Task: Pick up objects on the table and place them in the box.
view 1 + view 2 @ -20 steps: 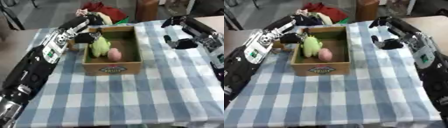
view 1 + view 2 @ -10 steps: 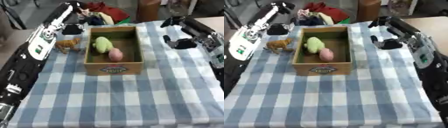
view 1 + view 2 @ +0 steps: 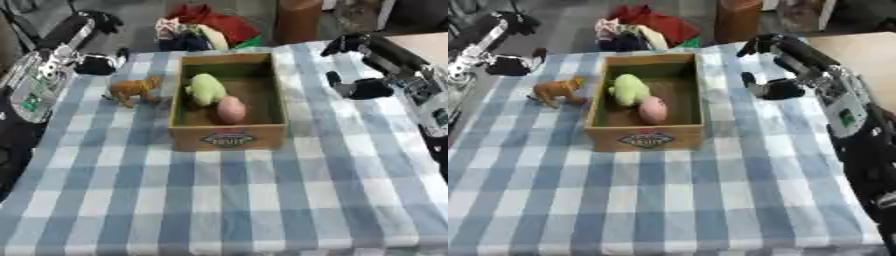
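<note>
A cardboard box [image 3: 229,137] stands in the middle of the checked cloth. Inside it lie a green soft toy [image 3: 206,88] and a pink egg-shaped thing [image 3: 231,109]. A brown toy animal [image 3: 133,90] stands on the cloth just left of the box. My left hand [image 3: 94,65] hovers off the table's far left corner, open and holding nothing, behind and left of the brown animal. My right hand [image 3: 777,89] hangs open above the cloth to the right of the box, also with nothing in it.
A heap of coloured cloth and toys [image 3: 203,27] lies beyond the table's far edge, with a brown cylinder [image 3: 297,20] beside it. A bare wooden surface [image 3: 425,42] shows at the far right. Blue-and-white cloth [image 3: 227,200] stretches in front of the box.
My left hand has pulled back from over the box's left side to the far left corner. That uncovered the brown animal beside the box. The right hand has stayed put.
</note>
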